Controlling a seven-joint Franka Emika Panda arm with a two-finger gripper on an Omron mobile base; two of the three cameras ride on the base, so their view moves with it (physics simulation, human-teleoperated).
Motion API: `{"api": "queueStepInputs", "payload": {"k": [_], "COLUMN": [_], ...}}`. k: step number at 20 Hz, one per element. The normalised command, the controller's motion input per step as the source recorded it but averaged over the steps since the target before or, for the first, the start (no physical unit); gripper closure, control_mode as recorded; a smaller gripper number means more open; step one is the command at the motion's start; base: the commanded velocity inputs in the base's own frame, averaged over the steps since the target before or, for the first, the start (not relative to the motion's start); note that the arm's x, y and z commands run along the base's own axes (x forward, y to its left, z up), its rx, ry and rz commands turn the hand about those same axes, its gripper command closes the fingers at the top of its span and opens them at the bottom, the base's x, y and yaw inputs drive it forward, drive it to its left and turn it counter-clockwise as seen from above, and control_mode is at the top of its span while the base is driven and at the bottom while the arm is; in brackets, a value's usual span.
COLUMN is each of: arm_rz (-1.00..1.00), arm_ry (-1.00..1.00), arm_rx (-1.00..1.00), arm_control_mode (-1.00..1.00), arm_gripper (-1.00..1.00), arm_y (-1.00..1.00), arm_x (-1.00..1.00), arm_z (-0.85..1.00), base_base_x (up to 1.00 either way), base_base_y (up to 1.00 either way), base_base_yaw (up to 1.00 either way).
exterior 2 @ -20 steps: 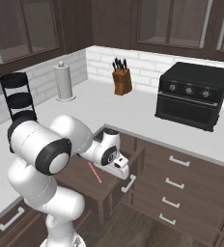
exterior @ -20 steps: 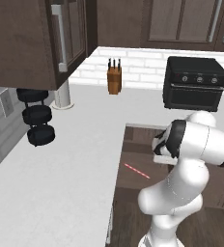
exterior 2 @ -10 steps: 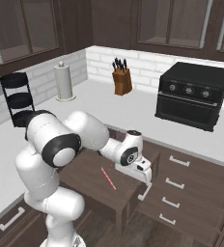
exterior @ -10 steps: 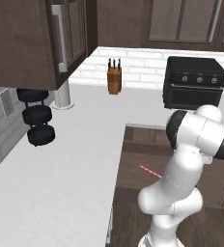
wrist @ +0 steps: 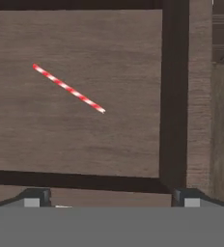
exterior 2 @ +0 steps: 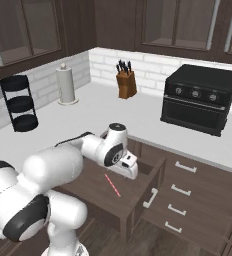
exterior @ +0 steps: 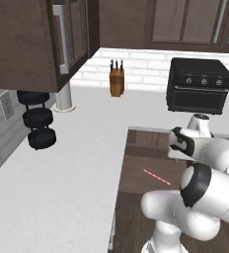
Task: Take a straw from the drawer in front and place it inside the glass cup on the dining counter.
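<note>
The thin red-and-white striped straw (wrist: pixel 68 89) is lying flat and diagonal on the brown floor of the open dark-brown wooden drawer (wrist: pixel 174 96). The end effector (wrist: pixel 109 198) is hovering above it, apart, gaping wide and carrying nothing.

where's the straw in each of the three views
Left base view: straw lies on the drawer floor, right of centre, left of the arm.
Right base view: on the open drawer's floor, centre, below the gripper.
Hand view: upper left, lying diagonally.
Shared landmark: the drawer's brown floor.
</note>
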Motion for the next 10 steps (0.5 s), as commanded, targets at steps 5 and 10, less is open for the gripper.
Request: {"api": "queueStepInputs", "payload": {"k": [5,10], "arm_rz": [0.14,0.12], "arm_ry": [0.00,0.01], "arm_rx": [0.00,0.00], "arm_control_mode": [-1.00,-1.00], "arm_gripper": [-1.00,-1.00], "arm_y": [0.68,0.39], "arm_x": [0.17,0.38], "arm_z": [0.16,0.00], "base_base_x": [0.00,0.00], "base_base_y": [0.00,0.00], "base_base_yaw": [0.00,0.00]}}
